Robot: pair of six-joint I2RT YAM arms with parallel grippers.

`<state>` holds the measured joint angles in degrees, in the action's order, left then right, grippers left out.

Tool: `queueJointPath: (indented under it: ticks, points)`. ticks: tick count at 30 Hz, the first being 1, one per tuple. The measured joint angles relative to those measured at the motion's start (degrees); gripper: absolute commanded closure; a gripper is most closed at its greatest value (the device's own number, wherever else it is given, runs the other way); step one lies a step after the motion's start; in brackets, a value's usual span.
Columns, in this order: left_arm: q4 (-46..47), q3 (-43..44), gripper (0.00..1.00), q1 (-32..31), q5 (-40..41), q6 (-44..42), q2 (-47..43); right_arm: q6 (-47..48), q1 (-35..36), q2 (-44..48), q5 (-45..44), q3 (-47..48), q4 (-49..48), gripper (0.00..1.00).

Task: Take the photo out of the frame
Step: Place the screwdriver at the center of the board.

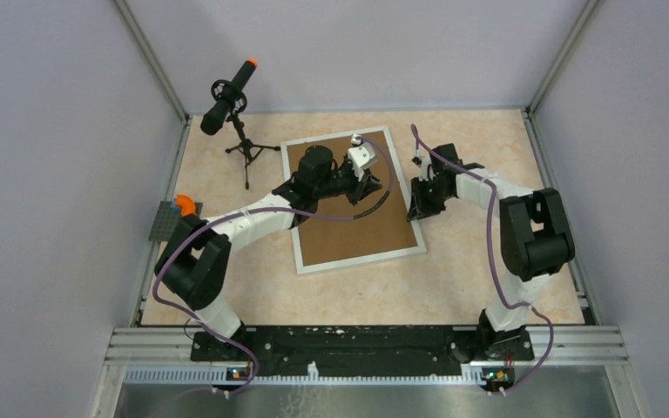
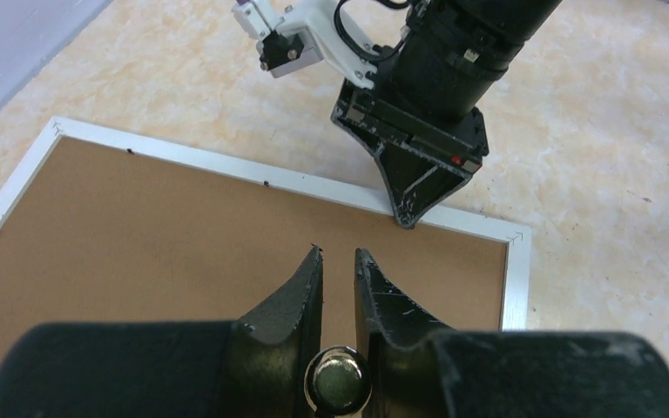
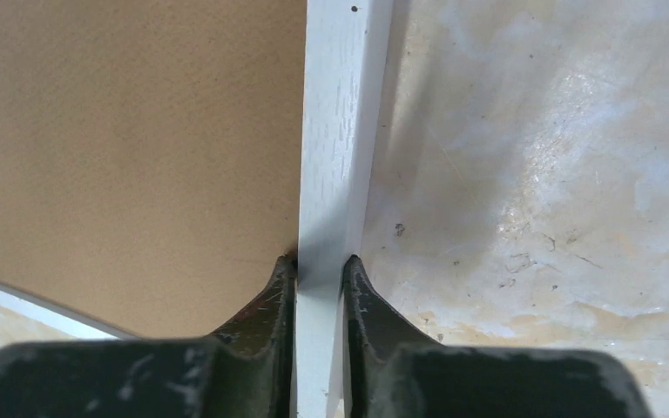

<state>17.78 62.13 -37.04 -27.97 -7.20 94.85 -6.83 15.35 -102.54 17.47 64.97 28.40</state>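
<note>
Tabletop [image 1: 357, 296] frame [image 3: 340, 131] (face-down) in right hand [image 3: 318, 263]

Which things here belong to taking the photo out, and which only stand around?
For the job: frame, face down; backing board; right gripper, pinching the frame's edge; left gripper, over the board. Photo not visible.
Standing around: telescope on tripod; small orange and grey object.

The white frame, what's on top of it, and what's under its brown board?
The white frame lies back up, its brown board on top. The left tool is over the board; the right tool pinches the frame's rail. Whatever lies beneath is covered; no photo shows.
</note>
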Motion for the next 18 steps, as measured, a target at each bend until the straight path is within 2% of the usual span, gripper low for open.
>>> queueJointPath:
  ticks: [2,9,14,16,18]
  points:
    - [-0.6,-0.3,1.00,0.2,0.4,0.0,-0.2,0.4,-0.1,0.0,0.3,0.3,0.4,1.00]
    - [-3.0,-0.8,1.00,2.7,-0.8,0.3,-1.2,1.0,-2.5,-0.4,5.2,0.2,0.2,1.00]
    - [-5.0,-0.7,1.00,5.1,-3.8,1.2,-1.4,1.2,-3.9,-0.4,9.6,-0.9,-1.1,0.57]
    - [-6.6,-0.7,1.00,5.8,-5.3,1.3,-1.5,0.9,-4.0,-0.2,11.3,-1.2,-1.2,0.47]
    - [-9.0,-0.3,1.00,6.6,-6.8,1.2,-1.7,1.0,-4.3,0.5,12.8,-1.5,-1.4,0.42]
